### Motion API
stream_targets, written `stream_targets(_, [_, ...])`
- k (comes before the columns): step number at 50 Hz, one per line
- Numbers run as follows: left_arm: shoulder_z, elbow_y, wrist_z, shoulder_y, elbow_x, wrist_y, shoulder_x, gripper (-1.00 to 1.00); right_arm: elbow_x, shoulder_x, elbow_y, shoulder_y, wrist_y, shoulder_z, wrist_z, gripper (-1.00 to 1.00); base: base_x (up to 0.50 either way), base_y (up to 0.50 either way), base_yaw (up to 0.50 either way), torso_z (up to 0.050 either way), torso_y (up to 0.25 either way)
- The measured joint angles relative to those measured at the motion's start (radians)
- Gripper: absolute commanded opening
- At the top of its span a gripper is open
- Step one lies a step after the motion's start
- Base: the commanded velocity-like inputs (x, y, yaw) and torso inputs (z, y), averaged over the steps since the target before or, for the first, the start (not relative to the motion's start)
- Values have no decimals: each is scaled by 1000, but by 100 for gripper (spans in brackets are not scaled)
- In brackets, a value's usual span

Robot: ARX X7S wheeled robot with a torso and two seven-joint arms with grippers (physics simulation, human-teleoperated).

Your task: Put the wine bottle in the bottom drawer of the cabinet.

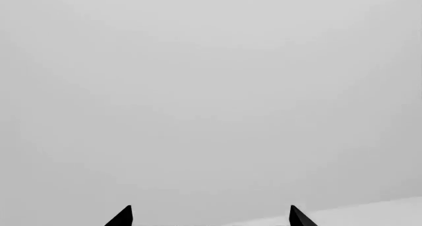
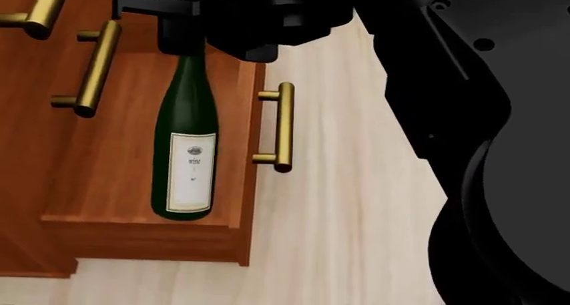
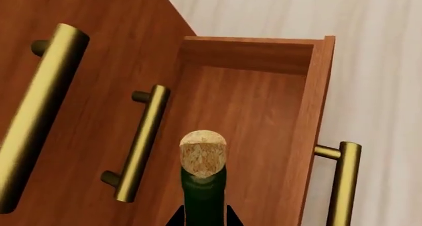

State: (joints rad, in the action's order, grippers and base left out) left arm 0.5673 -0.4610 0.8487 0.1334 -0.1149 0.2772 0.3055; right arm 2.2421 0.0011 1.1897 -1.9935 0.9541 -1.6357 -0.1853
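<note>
Gripping the dark green, white-labelled wine bottle (image 2: 185,145) by its neck, seemingly, right fingers (image 3: 228,217) hold it over the bottom drawer (image 2: 125,178).

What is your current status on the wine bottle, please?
Right claw shut on wine bottle neck, over the open bottom drawer. Left claw open, holding nothing. Nothing in the way.

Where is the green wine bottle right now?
In the head view, the wine bottle is held over the open bottom drawer, the right hand gripping its neck.
</note>
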Motion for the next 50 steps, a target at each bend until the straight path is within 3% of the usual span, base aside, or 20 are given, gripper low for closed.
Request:
stream_targets(36, [-4, 35, 1, -19, 0, -61, -11, 100, -83, 4, 34, 18, -56, 101, -8, -100, 0, 0, 0, 0, -96])
stream_targets(50, [-8, 17, 4, -11, -5, -31, -1, 100, -150, 8, 48, 62, -81, 162, 15, -100, 0, 0, 0, 0, -6])
